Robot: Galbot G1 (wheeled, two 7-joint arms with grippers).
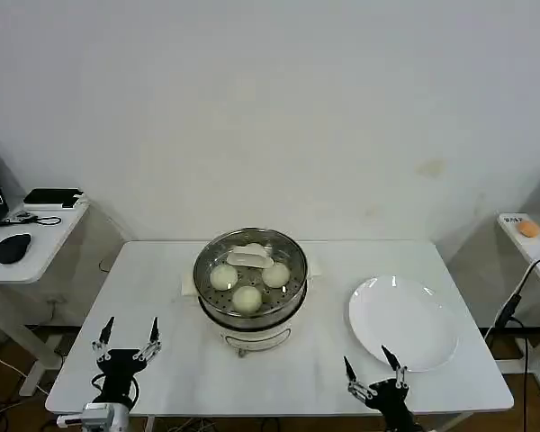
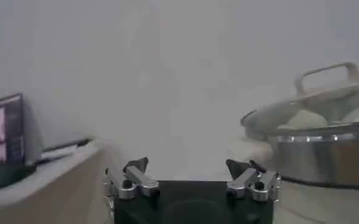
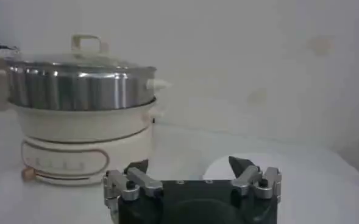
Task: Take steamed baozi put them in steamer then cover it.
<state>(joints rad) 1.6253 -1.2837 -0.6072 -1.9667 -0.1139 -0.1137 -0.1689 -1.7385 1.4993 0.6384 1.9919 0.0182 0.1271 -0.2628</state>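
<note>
The steamer (image 1: 249, 290) stands at the middle of the white counter (image 1: 162, 360), its clear glass lid (image 1: 250, 261) seated on the rim with the white handle on top. Through the glass three steamed baozi (image 1: 247, 298) show clearly on the perforated floor, and a fourth sits partly hidden under the handle. The white plate (image 1: 403, 322) lies bare to the right. The left gripper (image 1: 126, 342) and right gripper (image 1: 372, 373) hover at the counter's near edge, fingers spread and holding nothing.
</note>
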